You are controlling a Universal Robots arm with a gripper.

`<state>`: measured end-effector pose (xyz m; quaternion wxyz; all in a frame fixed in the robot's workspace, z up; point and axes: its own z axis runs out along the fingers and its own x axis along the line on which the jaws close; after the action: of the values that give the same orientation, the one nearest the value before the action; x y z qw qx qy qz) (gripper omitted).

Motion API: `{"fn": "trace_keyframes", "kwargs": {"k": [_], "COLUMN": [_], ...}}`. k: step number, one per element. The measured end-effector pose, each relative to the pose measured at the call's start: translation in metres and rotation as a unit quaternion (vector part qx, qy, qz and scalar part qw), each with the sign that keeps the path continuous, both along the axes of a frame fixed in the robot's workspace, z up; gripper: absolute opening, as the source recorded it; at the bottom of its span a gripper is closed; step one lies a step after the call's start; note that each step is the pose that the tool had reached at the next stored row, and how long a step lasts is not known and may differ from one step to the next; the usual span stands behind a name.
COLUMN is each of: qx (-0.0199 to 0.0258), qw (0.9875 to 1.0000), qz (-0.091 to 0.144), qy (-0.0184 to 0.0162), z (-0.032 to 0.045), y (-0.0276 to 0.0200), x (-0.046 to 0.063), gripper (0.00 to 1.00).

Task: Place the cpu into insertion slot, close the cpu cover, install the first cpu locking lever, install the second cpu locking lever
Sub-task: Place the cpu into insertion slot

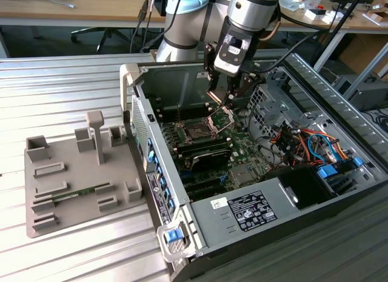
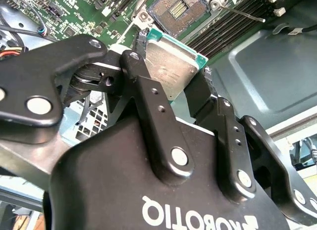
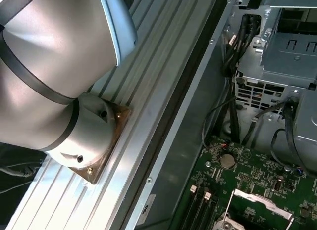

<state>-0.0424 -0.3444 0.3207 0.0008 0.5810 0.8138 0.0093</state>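
Ext view, L→R: grey fixture tray (image 1: 79, 173) sits on slatted metal table (image 1: 60, 82), w/ a green memory stick (image 1: 76, 194) lying flat in it. Just beside it on the ext view's right: open PC case (image 1: 242, 212), green motherboard (image 1: 242, 151) exposed inside.

Insertion slot (image 1: 197, 131) is at mid-board. In the second wrist view it's bare, contact field visible, nothing seated. Cpu cover (image 1: 223, 119) looks tipped up at the slot's edge on the ext view's right. Can't tell the exact angle.

Gripper (image 1: 227, 103) hangs above that area, near the cover and apart from the board. Second wrist view: gripper is clamped on the cpu (image 2: 171, 67), w/ fingers (image 2: 141, 86) pressing opposite edges. Silvery top faces the cam, green substrate edge visible, chip tilted. Cpu is above the slot and clear of it, no contact.

Thin locking lever (image 2: 242, 13) is sticking out free beside the slot.

Far right in the ext view: blue/orange cables (image 1: 315, 139) near the case's side wall.
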Motion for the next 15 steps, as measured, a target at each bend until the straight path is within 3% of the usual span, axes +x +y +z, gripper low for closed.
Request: {"fn": "trace_keyframes", "kwargs": {"k": [15], "qx": [0.0000], "qw": [0.9993], "qz": [-0.038], "qy": [0.0000], "z": [-0.0005], "y": [0.0000], "x": [0.0000], "gripper": [0.54]}}
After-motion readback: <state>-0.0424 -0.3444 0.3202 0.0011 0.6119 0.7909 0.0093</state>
